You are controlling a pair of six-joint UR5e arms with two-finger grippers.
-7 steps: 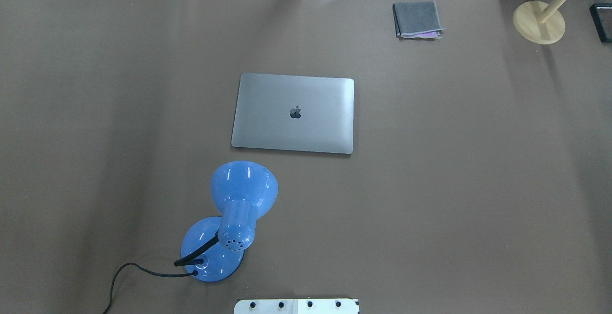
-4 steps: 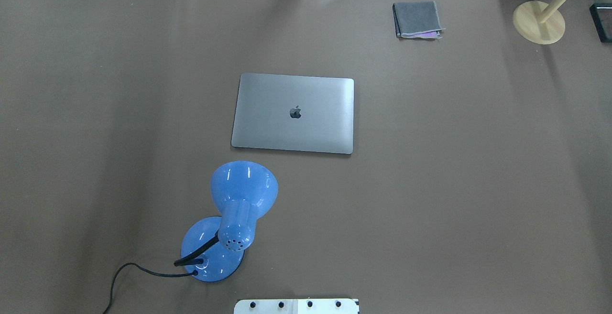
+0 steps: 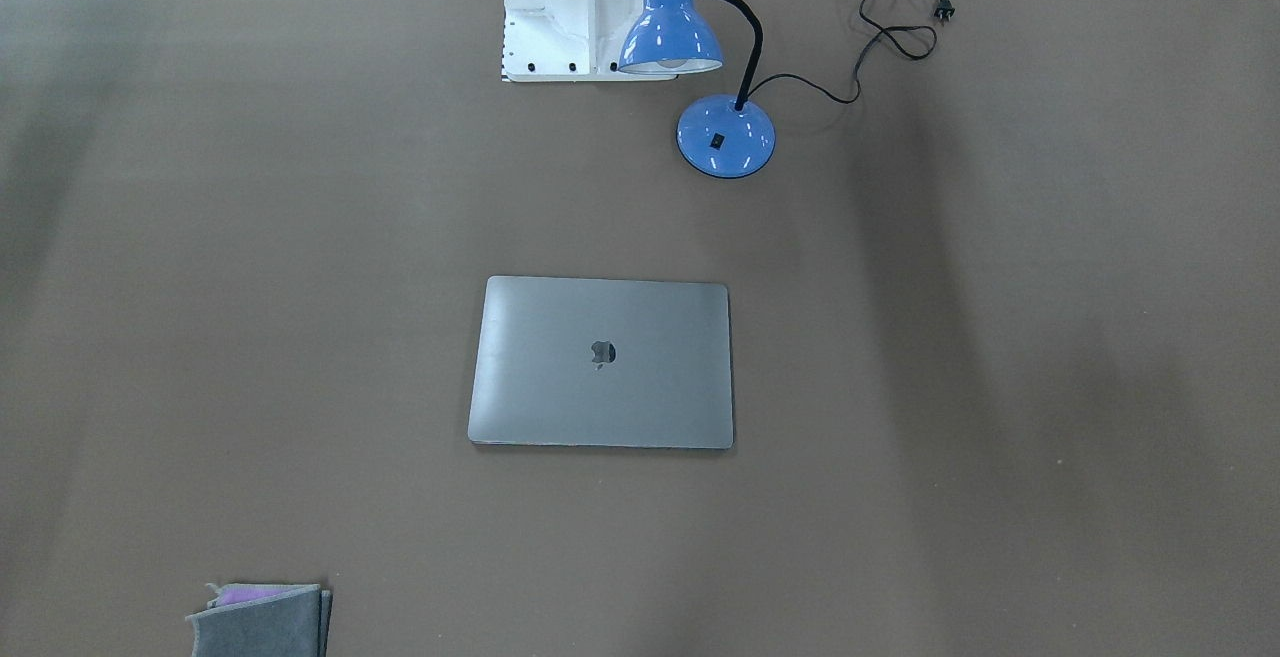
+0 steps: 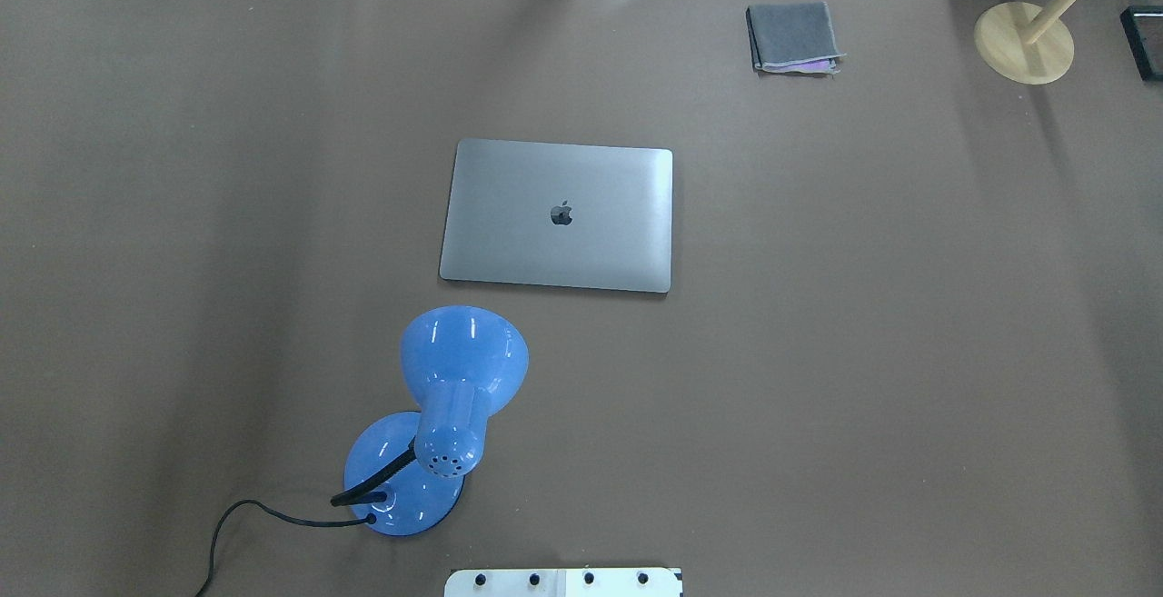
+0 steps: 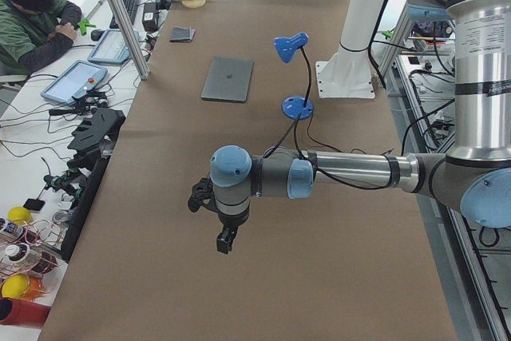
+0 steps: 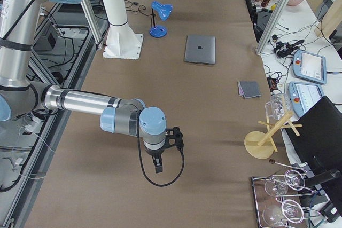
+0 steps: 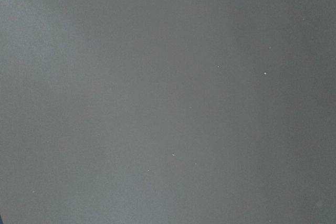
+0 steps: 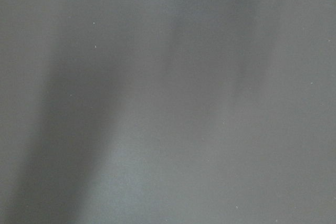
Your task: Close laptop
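The grey laptop (image 4: 558,215) lies flat on the brown table with its lid shut and the dark apple logo facing up. It also shows in the front view (image 3: 602,362), the left side view (image 5: 228,78) and the right side view (image 6: 200,49). My left gripper (image 5: 225,241) hangs over bare table far from the laptop, seen only in the left side view. My right gripper (image 6: 158,166) hangs over bare table at the other end, seen only in the right side view. I cannot tell whether either is open or shut. Both wrist views show only plain table surface.
A blue desk lamp (image 4: 445,411) stands near the robot base, its cord (image 3: 890,7) trailing off. A folded grey cloth (image 4: 793,36) lies at the far right. A wooden stand (image 4: 1027,38) is at the far right corner. An operator (image 5: 36,17) sits beside the table.
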